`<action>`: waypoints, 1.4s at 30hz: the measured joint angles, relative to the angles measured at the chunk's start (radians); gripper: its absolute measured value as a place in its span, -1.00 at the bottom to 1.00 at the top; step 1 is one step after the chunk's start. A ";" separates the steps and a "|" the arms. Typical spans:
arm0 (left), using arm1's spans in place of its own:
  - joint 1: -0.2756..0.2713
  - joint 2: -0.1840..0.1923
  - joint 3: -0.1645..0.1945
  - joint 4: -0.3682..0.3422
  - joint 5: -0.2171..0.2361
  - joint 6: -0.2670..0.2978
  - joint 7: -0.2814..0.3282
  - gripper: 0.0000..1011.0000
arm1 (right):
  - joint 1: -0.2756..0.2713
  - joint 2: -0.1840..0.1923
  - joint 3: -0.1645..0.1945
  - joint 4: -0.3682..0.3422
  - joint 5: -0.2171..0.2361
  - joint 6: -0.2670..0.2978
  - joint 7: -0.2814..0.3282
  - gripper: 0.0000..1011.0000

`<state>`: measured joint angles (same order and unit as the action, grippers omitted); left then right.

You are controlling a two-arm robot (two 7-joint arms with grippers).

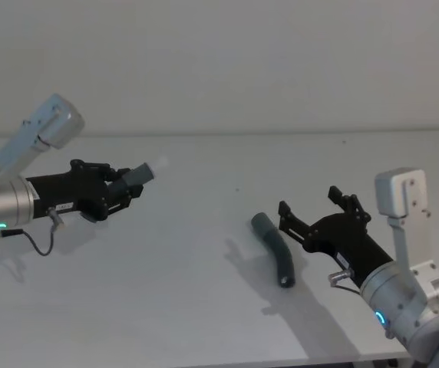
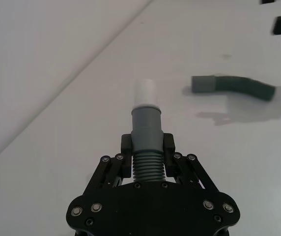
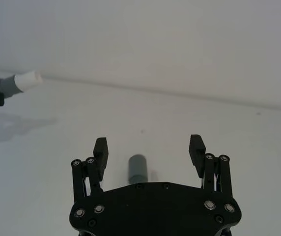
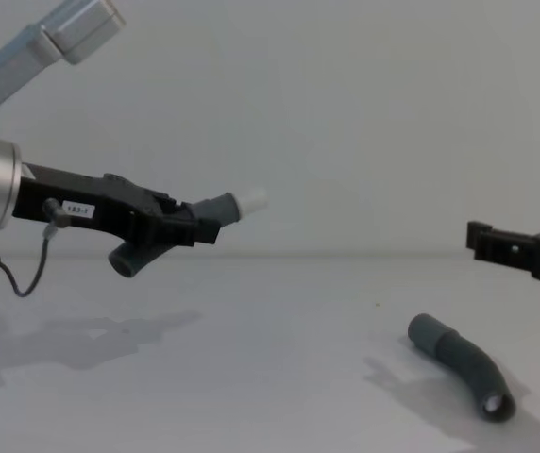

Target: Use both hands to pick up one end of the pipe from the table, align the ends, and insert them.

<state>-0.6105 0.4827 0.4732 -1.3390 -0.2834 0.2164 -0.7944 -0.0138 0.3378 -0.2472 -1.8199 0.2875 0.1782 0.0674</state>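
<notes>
Head view, lower right of frame: I log the black plastic parallel-jaw right gripper [image 1: 310, 203] on its silver-grey arm. Its fingers are spread wide and grip nothing. Just left of it, centre-right of frame, the curved dark grey ribbed lying hose piece [image 1: 275, 249] is flat on the plain matte white table [image 1: 166, 299]. One smooth cuff points toward the frame's top.

Right wrist view: I see that cuff [image 3: 138, 169] on the table between the two spread fingers [image 3: 100, 150], untouched.

Chest view, lower right: the lying hose piece rests on the table. The right gripper hovers above it at the right edge, clear of it.

Farther back, left-centre of the head view: the black left gripper [image 1: 127, 188] pinches the second dark grey held hose piece [image 1: 133, 178] in the air above the table.

Left wrist view: the fingers press on its ribbed middle from both sides. Its smooth grey front cuff [image 2: 146, 125] sticks out past the fingertips and ends in a short white round tip [image 2: 145, 92].

Chest view: the tip points up and right.

The two pieces are well apart.
</notes>
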 joint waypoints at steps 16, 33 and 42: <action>-0.133 0.021 0.078 0.186 -0.030 -0.149 -0.294 -0.35 | 0.050 0.005 -0.044 0.025 -0.012 0.183 0.022 0.98; -0.189 0.010 0.130 0.281 -0.052 -0.211 -0.425 -0.35 | 0.112 0.031 -0.063 0.134 -0.044 0.179 0.085 0.98; -0.191 0.008 0.141 0.289 -0.060 -0.213 -0.435 -0.35 | 0.135 0.024 -0.065 0.163 -0.050 0.215 0.096 0.98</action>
<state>-0.8018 0.4909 0.6145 -1.0502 -0.3435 0.0030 -1.2290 0.1217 0.3615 -0.3126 -1.6574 0.2379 0.3933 0.1630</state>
